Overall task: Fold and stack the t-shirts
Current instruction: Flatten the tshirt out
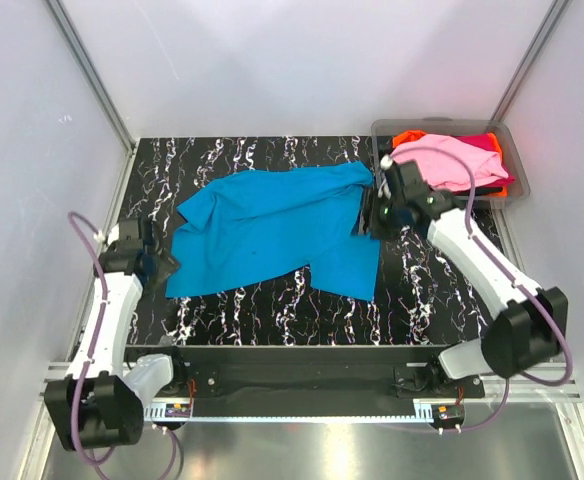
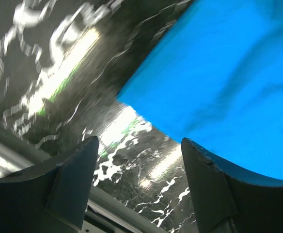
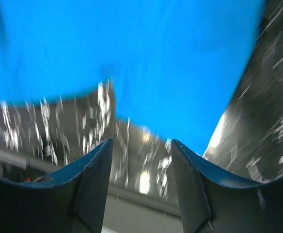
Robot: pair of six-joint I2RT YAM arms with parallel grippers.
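Blue shirt point(image 1: 272, 235) is lying open in the middle of the black marbled table point(image 1: 272, 150). It's mostly flat but wrinkly and not folded at all, with one flap reaching toward the near right. The pink shirt point(image 1: 437, 160) sits piled on top in the bin point(image 1: 520, 170) at the far right corner, with bits of orange point(image 1: 408, 137) and magenta point(image 1: 487, 142) cloth poking out around it.

Left gripper point(image 2: 139, 145) is down by the blue shirt's near-left corner. Its fingers are spread wide with nothing between them, just table showing in the gap. The shirt corner is just past the tips, and I can't tell if they touch it.

Right gripper point(image 3: 141, 145) is at the shirt's right edge, near the bin. It's spread too and holding nothing. The wrist view is blurry, but the blue edge is just beyond the fingertips.
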